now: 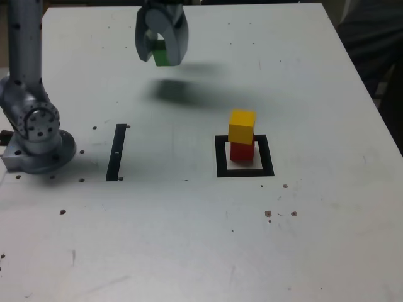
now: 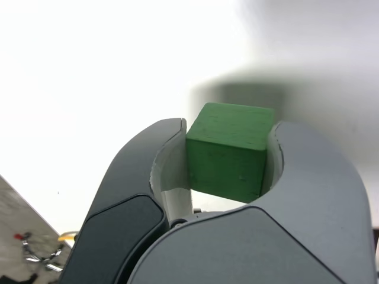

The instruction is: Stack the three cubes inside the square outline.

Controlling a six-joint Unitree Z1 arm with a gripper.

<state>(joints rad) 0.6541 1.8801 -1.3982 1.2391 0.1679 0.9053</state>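
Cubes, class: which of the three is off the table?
The green cube, held aloft in the gripper. The yellow cube sits on the red cube inside the square outline.

A white table fills the exterior view, its surface speckled with small dark marks and screw holes. A thin black strip lies flat on it toward that view's left. A dark blurred shadow falls on the far part.
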